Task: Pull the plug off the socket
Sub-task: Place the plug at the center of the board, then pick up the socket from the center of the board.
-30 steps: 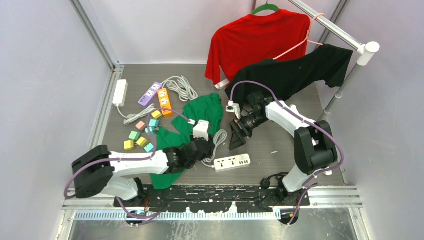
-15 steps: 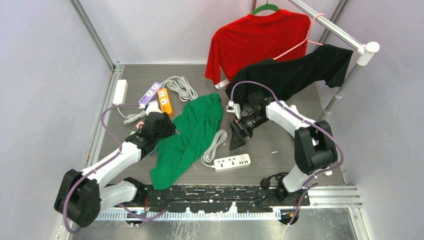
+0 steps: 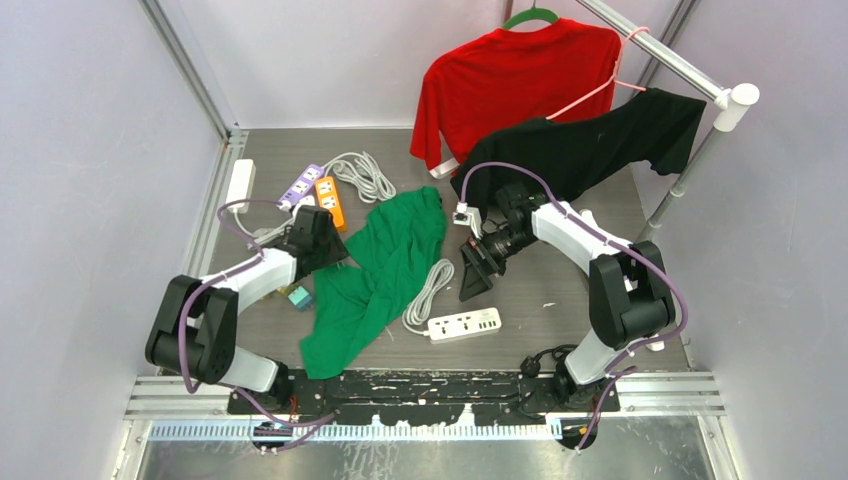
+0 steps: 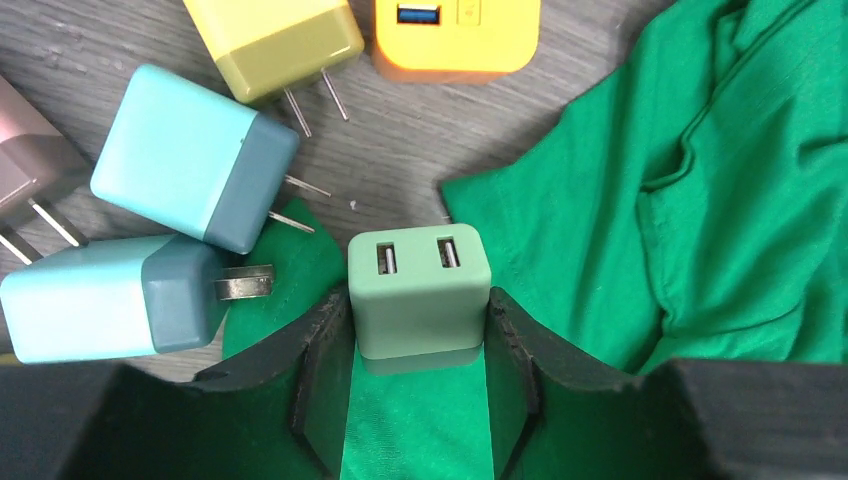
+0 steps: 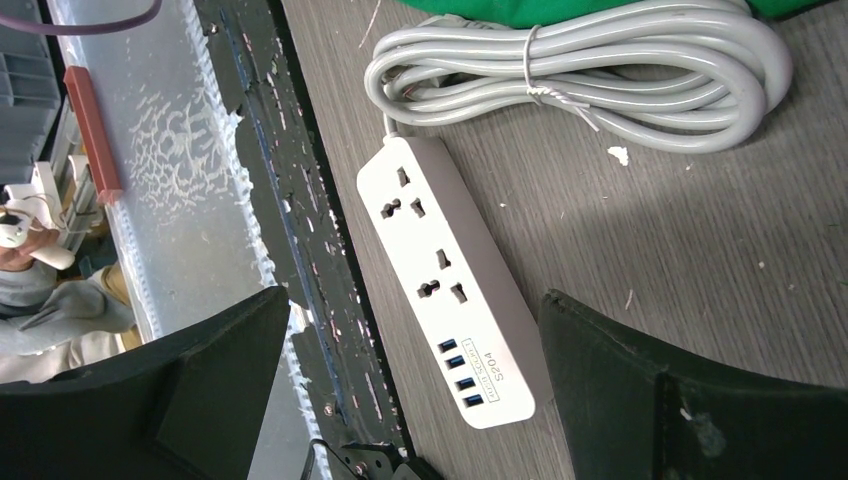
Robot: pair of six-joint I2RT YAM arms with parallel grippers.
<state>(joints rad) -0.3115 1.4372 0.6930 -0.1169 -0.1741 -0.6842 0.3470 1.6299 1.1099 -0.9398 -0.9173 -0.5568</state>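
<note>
My left gripper (image 4: 418,305) is shut on a pale green USB plug (image 4: 418,290), one finger on each side of it, just above the green shirt's edge. In the top view the left gripper (image 3: 318,243) is at the left, by the plug pile and the orange power strip (image 3: 329,200). The white power strip (image 5: 450,290) lies near the front edge with its sockets empty; it also shows in the top view (image 3: 464,324). My right gripper (image 5: 415,296) is open and empty above that strip, and sits mid-table in the top view (image 3: 472,268).
Two teal plugs (image 4: 190,160), a yellow plug (image 4: 270,40) and the orange strip's end (image 4: 455,35) lie just ahead of the left fingers. A green shirt (image 3: 385,260), a coiled grey cable (image 3: 430,290), a purple strip (image 3: 298,187), and red and black shirts on a rack at the back.
My left arm has swung from beside the white power strip to the left, over to the plug pile. The right arm has not moved.
</note>
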